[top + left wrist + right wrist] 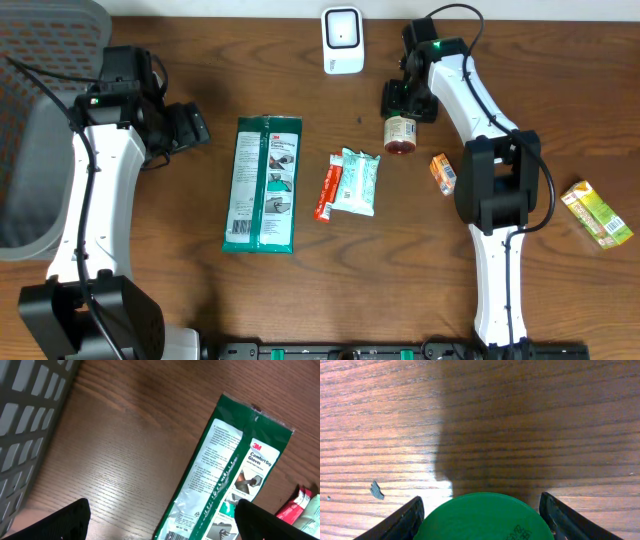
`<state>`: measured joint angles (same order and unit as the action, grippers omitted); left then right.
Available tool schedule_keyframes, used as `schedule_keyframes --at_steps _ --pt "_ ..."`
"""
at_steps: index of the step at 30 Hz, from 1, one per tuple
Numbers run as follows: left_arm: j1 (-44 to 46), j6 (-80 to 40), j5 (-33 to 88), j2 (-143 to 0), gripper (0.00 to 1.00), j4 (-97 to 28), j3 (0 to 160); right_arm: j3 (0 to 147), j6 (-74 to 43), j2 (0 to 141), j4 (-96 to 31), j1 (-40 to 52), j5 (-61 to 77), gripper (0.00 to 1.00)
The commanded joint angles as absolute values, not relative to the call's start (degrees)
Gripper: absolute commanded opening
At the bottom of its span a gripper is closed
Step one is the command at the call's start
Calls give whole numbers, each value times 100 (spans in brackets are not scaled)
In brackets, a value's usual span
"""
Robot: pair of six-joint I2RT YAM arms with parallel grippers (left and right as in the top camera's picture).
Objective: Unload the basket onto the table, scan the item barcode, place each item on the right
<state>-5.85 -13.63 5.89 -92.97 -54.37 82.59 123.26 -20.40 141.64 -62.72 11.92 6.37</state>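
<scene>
Near the scanner (342,40), the right pincer (404,100) straddles the green-lidded jar (484,517); the left pincer (190,127) gapes wide.

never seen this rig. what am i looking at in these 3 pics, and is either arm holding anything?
Two white robot arms work at a wooden table. One picture looks down from above; the other two come from cameras on each wrist.

On the table: a white scanner, a green glove pack, a red sachet, a pale teal wipes pack, a small orange box and a green carton. A grey basket sits at the left edge.

The left gripper is open and empty. The right gripper has its fingers on either side of a green-lidded jar; whether they grip it yet I cannot tell.
</scene>
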Motion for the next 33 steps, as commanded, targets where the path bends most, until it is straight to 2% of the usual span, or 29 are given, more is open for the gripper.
schedule_keyframes --at_steps 1,4,6,8,21,23,33 --pt "-609 -1330 580 -9323 92 -5457 8274 12337 -2053 14136 -6313 1199 611 64" --pt "-609 -1330 580 -9323 92 -5457 8274 12337 -2036 14009 -6429 1199 607 59" --pt "-609 -1330 580 -9323 93 -5457 8274 12337 -1892 13874 -6477 1199 607 45" --pt "-609 -1330 580 -9323 92 -5457 8274 12337 -1765 13721 -6558 1201 602 42" --pt "-609 -1330 580 -9323 92 -5457 8274 12337 -1710 12805 -7236 1278 537 38" --pt "-609 -1330 580 -9323 93 -5454 8274 12337 -1846 12682 -7384 1345 252 35" --pt "-609 -1330 580 -9323 92 -5454 8274 12335 -2381 12138 -7734 1988 -972 36"
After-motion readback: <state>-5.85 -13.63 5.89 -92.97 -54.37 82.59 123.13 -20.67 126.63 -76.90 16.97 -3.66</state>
